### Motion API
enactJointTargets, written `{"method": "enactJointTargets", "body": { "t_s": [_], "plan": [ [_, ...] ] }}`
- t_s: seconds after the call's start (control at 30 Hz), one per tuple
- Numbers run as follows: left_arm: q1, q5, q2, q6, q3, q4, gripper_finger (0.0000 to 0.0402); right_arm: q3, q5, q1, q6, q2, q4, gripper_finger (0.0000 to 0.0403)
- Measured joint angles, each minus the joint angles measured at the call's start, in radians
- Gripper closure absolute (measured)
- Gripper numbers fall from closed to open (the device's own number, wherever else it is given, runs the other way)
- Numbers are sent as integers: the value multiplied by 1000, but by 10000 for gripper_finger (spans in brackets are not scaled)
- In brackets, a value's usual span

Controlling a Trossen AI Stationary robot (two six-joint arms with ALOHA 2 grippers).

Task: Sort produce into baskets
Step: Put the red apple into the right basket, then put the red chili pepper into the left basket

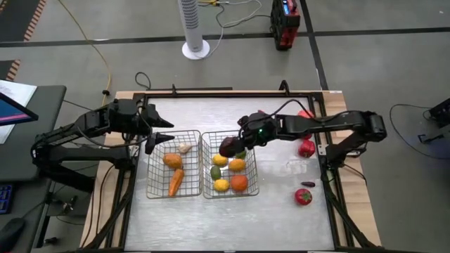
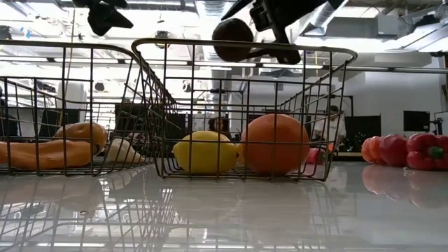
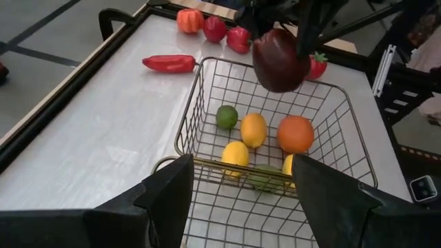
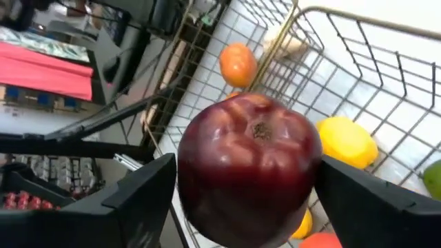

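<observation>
My right gripper [image 1: 233,145] is shut on a dark red round fruit [image 1: 228,147], high over the far left part of the right wire basket [image 1: 254,184]. That basket holds yellow lemons [image 1: 221,185], a green lime [image 1: 215,172] and an orange [image 1: 240,183]. The left wire basket [image 1: 150,184] holds orange pieces [image 1: 172,160], a carrot [image 1: 176,183] and a whitish bulb [image 1: 185,148]. My left gripper [image 1: 157,138] is open and empty above the left basket's far left corner. My right gripper pinches the dark red fruit by its two opposite sides [image 4: 306,172] between its two fingers [image 4: 141,196]. The fingers come from the table's right, slanting down. The fruit is lifted clear, above the right basket's rim [image 2: 241,46].
Red peppers and tomatoes lie on the table right of the baskets [image 1: 306,147], [image 1: 303,197], with more at the far right [image 1: 304,114]. A long red pepper [image 3: 169,63] lies beyond the right basket. Bare table lies near the front edge.
</observation>
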State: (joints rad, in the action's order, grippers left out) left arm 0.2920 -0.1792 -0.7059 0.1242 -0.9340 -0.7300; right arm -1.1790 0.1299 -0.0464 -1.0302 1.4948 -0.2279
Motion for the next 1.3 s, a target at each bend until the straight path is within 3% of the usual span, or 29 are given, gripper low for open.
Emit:
{"method": "enactJointTargets", "body": {
  "t_s": [0.33,0.53,0.87,1.03,1.3],
  "plan": [
    [0,4,0,1,0,0,168,-1,-2,-90,6,-40,-168,27],
    [0,21,0,15,0,1,168,0,-101,-196,23,-44,-409,27],
    [0,118,0,19,0,8,168,0,-186,-389,165,-15,-544,30],
    [0,180,-1,18,0,22,168,1,-187,-488,278,64,-573,40],
    [0,275,-21,56,0,53,168,1,-182,-552,452,215,-596,61]
  ]
}}
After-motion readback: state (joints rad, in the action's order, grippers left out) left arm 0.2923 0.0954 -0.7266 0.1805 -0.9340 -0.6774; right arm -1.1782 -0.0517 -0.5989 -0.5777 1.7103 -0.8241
